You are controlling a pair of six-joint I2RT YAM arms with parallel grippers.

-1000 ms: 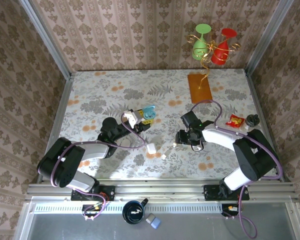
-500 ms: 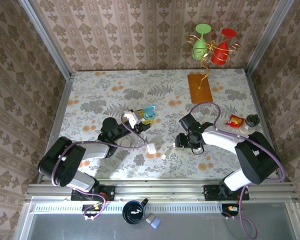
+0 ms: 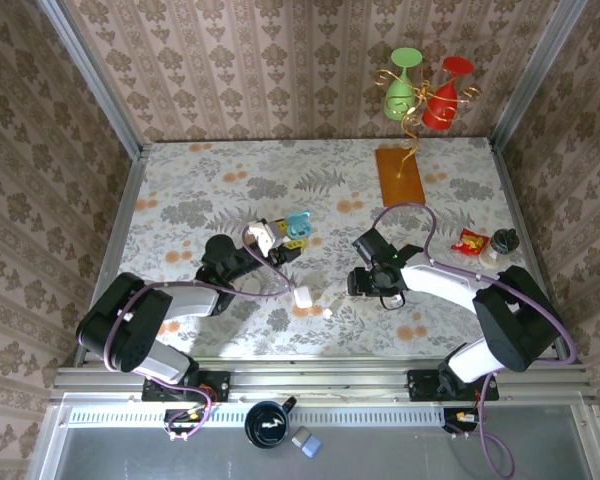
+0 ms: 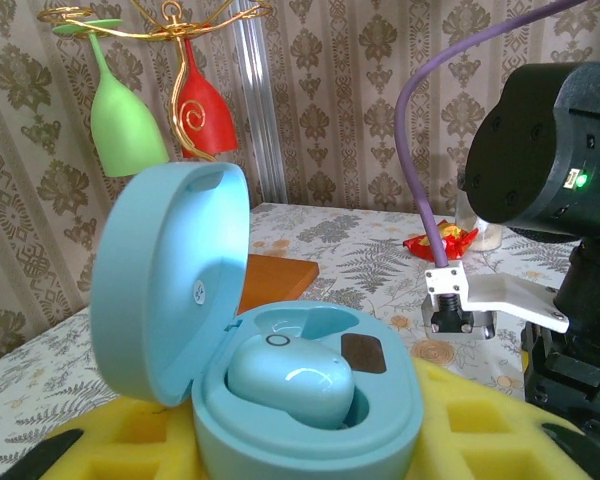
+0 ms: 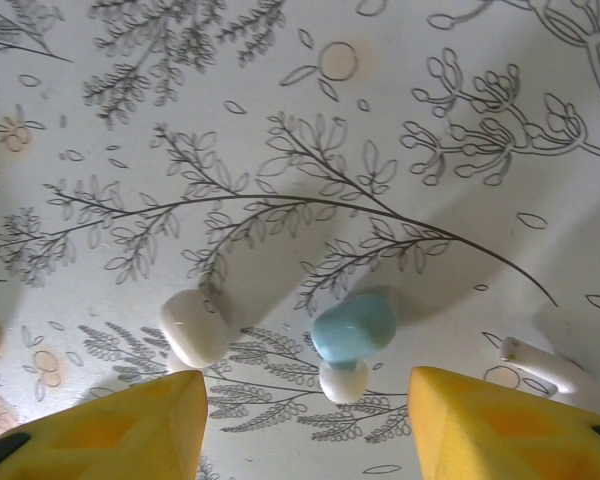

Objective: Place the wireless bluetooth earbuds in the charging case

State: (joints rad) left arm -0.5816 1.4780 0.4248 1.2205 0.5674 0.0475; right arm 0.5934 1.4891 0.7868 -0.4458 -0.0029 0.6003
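Beneath the spread right end effector (image 5: 305, 412), a bluish earbud (image 5: 353, 328); left end effector (image 4: 298, 438) pinching the open blue case (image 4: 170, 280).

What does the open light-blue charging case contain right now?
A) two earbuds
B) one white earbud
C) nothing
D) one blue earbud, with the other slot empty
D: in the left wrist view one blue earbud sits in the charging case, and the slot behind it is empty.

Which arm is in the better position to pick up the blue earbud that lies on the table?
Right. The right gripper hangs open directly over the blue earbud. The left gripper is busy, shut on the open charging case.
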